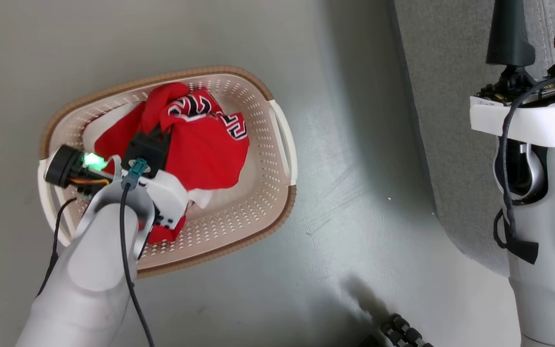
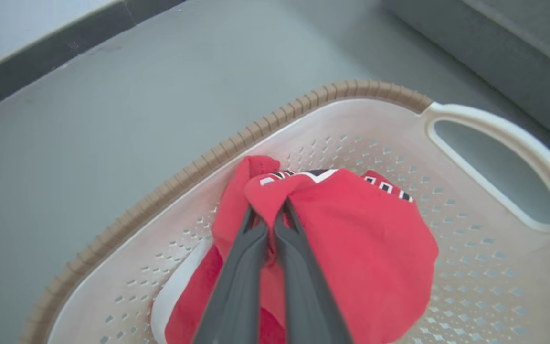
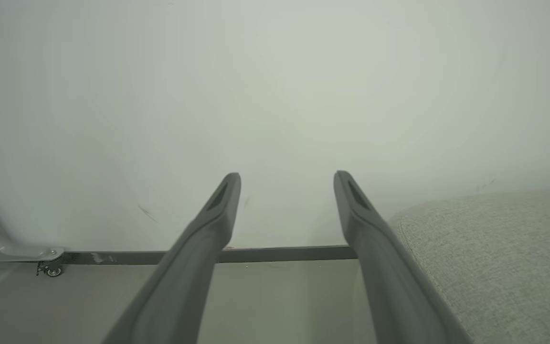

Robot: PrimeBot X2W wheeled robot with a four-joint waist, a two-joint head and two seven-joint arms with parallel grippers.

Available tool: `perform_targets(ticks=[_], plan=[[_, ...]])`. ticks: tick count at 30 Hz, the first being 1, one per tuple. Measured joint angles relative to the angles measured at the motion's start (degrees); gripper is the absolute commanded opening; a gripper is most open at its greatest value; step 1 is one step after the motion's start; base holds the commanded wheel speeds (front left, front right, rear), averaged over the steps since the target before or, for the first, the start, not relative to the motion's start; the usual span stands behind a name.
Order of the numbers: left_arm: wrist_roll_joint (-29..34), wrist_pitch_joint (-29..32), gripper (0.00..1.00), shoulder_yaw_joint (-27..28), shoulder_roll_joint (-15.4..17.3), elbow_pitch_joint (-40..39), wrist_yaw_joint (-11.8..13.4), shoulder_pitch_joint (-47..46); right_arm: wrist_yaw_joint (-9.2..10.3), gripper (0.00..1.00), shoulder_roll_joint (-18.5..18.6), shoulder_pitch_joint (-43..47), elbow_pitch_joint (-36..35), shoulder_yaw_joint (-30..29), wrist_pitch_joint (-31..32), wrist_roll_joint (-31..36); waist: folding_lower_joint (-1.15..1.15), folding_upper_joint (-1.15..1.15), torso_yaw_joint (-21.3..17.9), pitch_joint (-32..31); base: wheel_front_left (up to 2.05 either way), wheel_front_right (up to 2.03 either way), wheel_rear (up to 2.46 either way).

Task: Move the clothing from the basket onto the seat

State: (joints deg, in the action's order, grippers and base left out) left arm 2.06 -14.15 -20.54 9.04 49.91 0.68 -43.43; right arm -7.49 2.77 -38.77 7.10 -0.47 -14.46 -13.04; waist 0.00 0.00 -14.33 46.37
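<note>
Left gripper [image 2: 269, 217] is reaching down into the basket [image 1: 258, 202], its two dark fingers squeezed nearly together and pinching a raised fold of the red clothing [image 1: 210, 144]. The clothing is sitting bunched inside the basket, filling its middle and running toward its far rim. Black-and-white lettering is showing on the top of the pile, and a white edge is peeking out on the basket's near side. Cannot tell whether the pile is lifting off the basket bottom. Nothing red is lying outside the basket.

The basket is resting on the grey floor [image 1: 354, 217]. The seat [image 1: 446, 144] is standing to the right of the basket, well apart from it, with a strip of floor between them.

Right gripper [image 3: 287, 184] is hanging far to the right of the basket, beside the seat edge. Its fingers are spread wide with nothing between them, and they are pointing at a pale wall [image 3: 275, 95].
</note>
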Motion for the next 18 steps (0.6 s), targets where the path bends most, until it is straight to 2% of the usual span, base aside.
perform_targets(ticks=[18], plan=[[-2.4,-0.02,0.0,1.92,-0.19,-21.25,2.83,5.99,0.0,1.0,0.09,2.71,2.27,-0.88,0.0,3.35,0.0,0.0,3.55,-5.53,0.0,0.0,0.0]])
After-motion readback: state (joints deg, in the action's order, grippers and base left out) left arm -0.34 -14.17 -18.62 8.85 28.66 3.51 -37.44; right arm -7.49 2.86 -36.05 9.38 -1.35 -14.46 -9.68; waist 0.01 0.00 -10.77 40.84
